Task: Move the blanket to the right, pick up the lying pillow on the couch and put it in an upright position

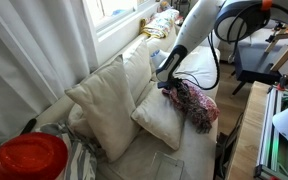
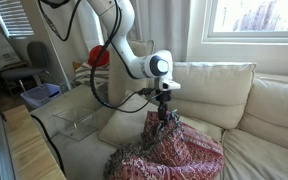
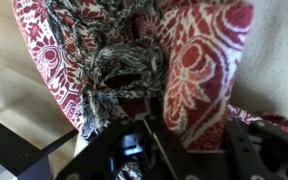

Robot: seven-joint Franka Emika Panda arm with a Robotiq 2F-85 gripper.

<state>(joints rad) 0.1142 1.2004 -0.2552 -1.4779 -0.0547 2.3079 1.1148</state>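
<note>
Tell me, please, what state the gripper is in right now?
Gripper: pressed down into the blanket; whether it is open or shut on the fabric cannot be told.

This looks like a living room, or a corner set up as one. A long cream couch (image 2: 219,85) with loose cushions (image 1: 109,105) stands under a window (image 2: 254,15). A white curtain (image 1: 34,50) hangs at the window, and the floor (image 2: 24,150) is wood. Past the couch's end it looks more like a workroom, with a chair (image 2: 39,60), a pale storage crate (image 2: 39,95) and a clear plastic bin (image 2: 79,125).
</note>
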